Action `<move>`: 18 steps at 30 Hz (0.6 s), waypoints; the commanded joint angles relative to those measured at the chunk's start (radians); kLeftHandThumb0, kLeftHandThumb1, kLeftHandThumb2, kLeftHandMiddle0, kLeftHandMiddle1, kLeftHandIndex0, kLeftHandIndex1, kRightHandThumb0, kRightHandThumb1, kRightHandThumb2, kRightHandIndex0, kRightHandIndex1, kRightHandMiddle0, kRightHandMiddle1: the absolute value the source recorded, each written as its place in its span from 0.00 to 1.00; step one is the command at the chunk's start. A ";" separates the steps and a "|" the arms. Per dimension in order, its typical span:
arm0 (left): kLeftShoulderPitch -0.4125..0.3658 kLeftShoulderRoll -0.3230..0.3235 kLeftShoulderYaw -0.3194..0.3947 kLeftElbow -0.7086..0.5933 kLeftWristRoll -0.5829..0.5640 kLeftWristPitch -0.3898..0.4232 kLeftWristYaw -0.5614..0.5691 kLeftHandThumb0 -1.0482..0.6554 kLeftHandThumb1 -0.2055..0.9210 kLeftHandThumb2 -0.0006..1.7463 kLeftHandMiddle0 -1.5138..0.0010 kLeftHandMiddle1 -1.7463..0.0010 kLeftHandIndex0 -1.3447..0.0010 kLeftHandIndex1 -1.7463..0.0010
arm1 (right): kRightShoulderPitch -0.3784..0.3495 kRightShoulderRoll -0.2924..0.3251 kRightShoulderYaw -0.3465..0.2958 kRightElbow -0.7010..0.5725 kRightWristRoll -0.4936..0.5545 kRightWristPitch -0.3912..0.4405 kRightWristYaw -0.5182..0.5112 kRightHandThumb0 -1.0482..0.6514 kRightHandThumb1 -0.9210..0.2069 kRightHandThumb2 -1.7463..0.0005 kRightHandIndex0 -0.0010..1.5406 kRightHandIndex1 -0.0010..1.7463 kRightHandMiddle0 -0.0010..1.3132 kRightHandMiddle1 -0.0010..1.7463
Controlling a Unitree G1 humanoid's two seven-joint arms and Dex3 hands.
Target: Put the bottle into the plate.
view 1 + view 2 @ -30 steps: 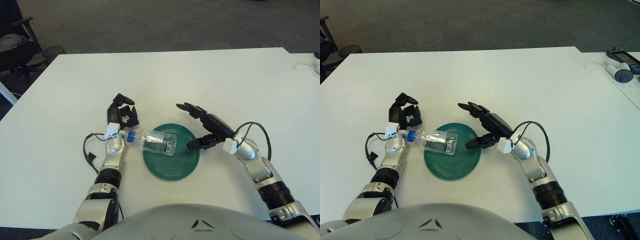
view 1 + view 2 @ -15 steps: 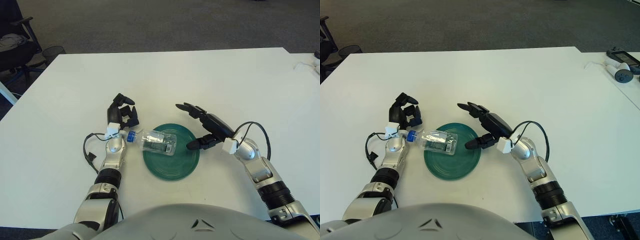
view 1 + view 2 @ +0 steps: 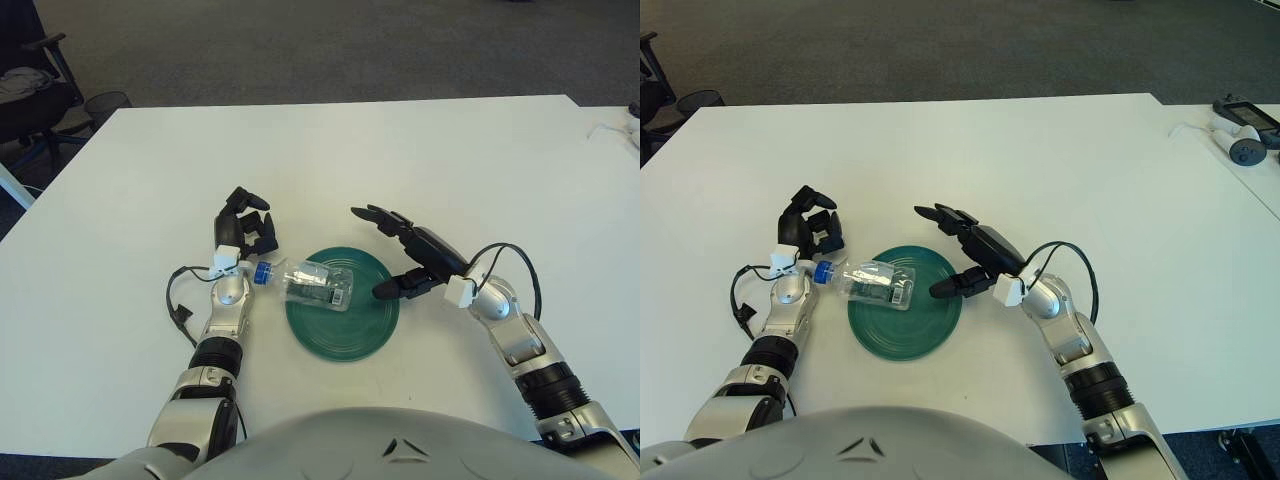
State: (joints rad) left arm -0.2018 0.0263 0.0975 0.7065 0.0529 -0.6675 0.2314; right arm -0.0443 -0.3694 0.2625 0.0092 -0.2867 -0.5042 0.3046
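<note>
On the white table (image 3: 400,150) in front of me sits the green plate (image 3: 345,335). The bottle (image 3: 315,284) lies on its side w/ its body on the plate's left half and its blue cap (image 3: 261,274) sticking out past the rim, right by my left hand (image 3: 243,235). That hand's fingers are curled but hold nothing. My right hand (image 3: 415,256) is at the plate's right edge, fingers spread wide, holding nothing, not touching the bottle.

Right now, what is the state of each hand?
Left hand: fingers curled, holding nothing.
Right hand: fingers spread open, holding nothing.
</note>
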 commanded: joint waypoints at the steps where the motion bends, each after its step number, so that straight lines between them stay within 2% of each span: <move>1: 0.082 -0.007 -0.007 0.038 0.019 0.015 0.005 0.32 0.37 0.83 0.17 0.00 0.49 0.00 | 0.004 0.001 -0.001 -0.018 0.009 0.006 0.007 0.00 0.00 0.84 0.05 0.03 0.00 0.17; 18: 0.084 -0.010 -0.004 0.042 0.009 0.005 -0.004 0.32 0.37 0.82 0.18 0.00 0.49 0.00 | 0.006 0.000 -0.001 -0.023 0.010 0.009 0.007 0.00 0.00 0.84 0.05 0.03 0.00 0.17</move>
State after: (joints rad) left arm -0.1953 0.0249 0.0974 0.6975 0.0512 -0.6623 0.2302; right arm -0.0431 -0.3694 0.2626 0.0013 -0.2867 -0.4997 0.3047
